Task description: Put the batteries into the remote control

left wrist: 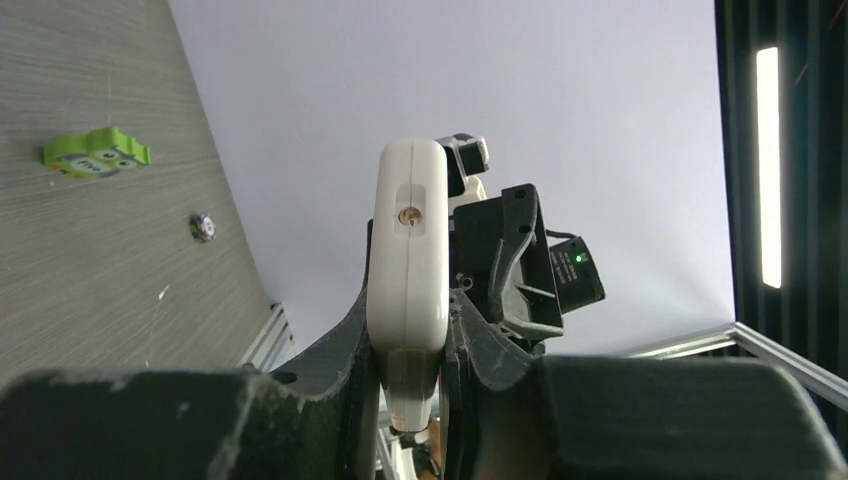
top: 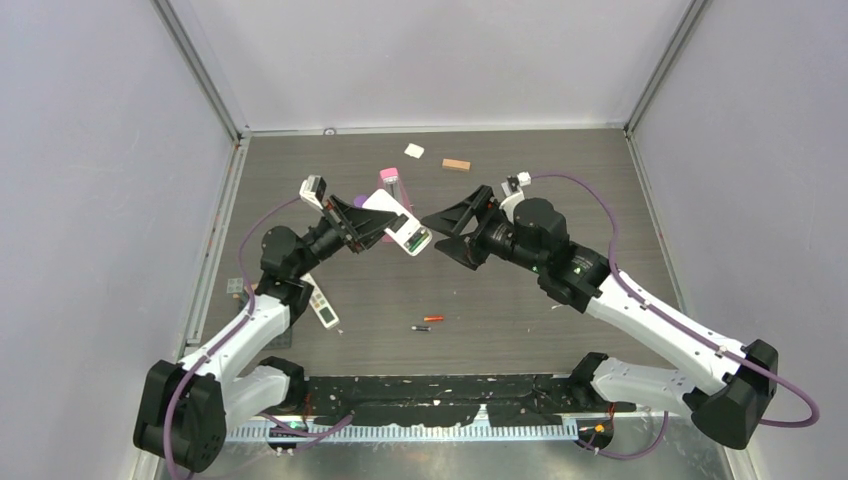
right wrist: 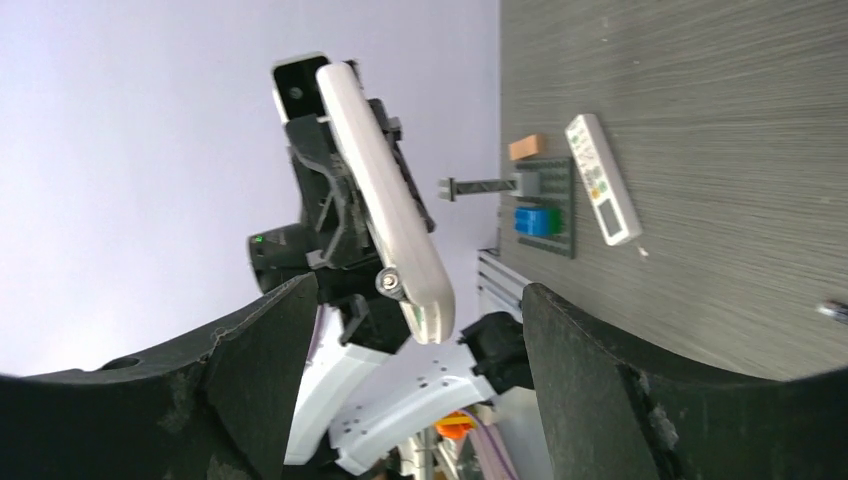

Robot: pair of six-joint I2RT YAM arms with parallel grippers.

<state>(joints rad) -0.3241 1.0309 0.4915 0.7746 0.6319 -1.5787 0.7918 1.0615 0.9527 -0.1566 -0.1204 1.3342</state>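
Observation:
My left gripper [top: 372,222] is shut on a white remote control [top: 405,232] and holds it above the table, its open end towards the right arm. In the left wrist view the remote [left wrist: 410,260] stands edge-on between the jaws of the left gripper [left wrist: 410,335]. My right gripper [top: 433,232] is open and faces the remote's tip, just short of it. In the right wrist view the remote [right wrist: 385,200] hangs ahead of the right gripper [right wrist: 418,300], with a small silver round end showing at its side. Two batteries lie on the table: a red-orange one [top: 433,319] and a dark one [top: 420,327].
A second white remote [top: 322,305] lies by the left arm, next to a grey brick plate [right wrist: 548,205]. At the back are a pink item [top: 390,176], a white block [top: 414,150] and a brown block [top: 456,165]. A green toy [left wrist: 95,152] lies on the table.

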